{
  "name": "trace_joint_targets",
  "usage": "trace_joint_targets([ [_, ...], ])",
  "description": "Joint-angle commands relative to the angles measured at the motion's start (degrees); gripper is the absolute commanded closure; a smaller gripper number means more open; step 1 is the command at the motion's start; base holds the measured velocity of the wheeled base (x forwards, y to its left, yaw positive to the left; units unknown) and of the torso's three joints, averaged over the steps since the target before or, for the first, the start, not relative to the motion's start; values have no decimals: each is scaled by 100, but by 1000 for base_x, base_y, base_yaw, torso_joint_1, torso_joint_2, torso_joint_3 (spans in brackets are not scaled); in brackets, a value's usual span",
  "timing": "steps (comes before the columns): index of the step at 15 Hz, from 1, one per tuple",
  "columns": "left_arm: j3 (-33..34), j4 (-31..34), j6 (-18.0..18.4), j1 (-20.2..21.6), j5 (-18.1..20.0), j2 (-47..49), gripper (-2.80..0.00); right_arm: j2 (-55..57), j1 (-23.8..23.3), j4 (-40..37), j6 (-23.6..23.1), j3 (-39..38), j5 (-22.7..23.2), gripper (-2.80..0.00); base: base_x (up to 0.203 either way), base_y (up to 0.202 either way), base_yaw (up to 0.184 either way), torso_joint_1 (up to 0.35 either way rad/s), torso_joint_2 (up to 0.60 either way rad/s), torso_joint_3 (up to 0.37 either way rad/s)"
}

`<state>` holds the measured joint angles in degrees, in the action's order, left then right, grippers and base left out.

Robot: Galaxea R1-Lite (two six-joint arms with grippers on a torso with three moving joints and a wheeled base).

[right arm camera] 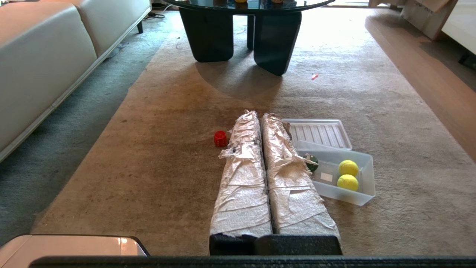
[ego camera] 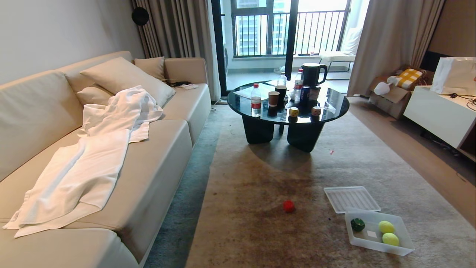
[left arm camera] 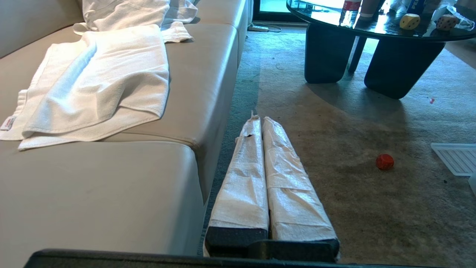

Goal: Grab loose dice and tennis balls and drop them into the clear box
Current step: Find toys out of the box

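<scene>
A red die (ego camera: pixel 289 206) (right arm camera: pixel 220 138) lies loose on the carpet, left of the clear box (ego camera: pixel 375 245) (right arm camera: pixel 362 193). The box holds a green die (ego camera: pixel 357 224) and two tennis balls (ego camera: pixel 386 226) (ego camera: pixel 390 239). On the round black table stand a yellow die (ego camera: pixel 293 111) (left arm camera: pixel 409 21) and a tan die (ego camera: pixel 316 111) (left arm camera: pixel 446 22). Neither arm shows in the head view. My right gripper (right arm camera: pixel 259 114) is shut and empty, hanging high over the carpet, short of the red die and box. My left gripper (left arm camera: pixel 259 120) is shut and empty beside the sofa front.
The ribbed lid (ego camera: pixel 351 199) lies flat just behind the box. The black table (ego camera: pixel 260 113) carries bottles, cups, a can and a kettle (ego camera: pixel 311 73). A beige sofa (ego camera: pixel 160 156) with a white towel (ego camera: pixel 93 167) lines the left; a white cabinet (ego camera: pixel 438 111) stands right.
</scene>
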<state>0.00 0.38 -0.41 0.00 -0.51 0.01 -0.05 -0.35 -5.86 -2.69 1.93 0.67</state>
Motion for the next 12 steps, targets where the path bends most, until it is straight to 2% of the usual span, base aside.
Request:
trace_joint_targets([
  [1, 0, -2, -2, 0, -2, -1, 0, 0, 0, -2, -3, 1, 3, 0, 0, 0, 0, 0, 0, 0],
  [3, 2, -3, -2, 0, -2, -1, 0, 2, 0, -2, -3, 1, 3, 0, 0, 0, 0, 4, 1, -17],
  [12, 1, -3, -2, 0, -2, -1, 0, -4, 0, -2, -3, 1, 3, 0, 0, 0, 0, 3, 2, -189],
])
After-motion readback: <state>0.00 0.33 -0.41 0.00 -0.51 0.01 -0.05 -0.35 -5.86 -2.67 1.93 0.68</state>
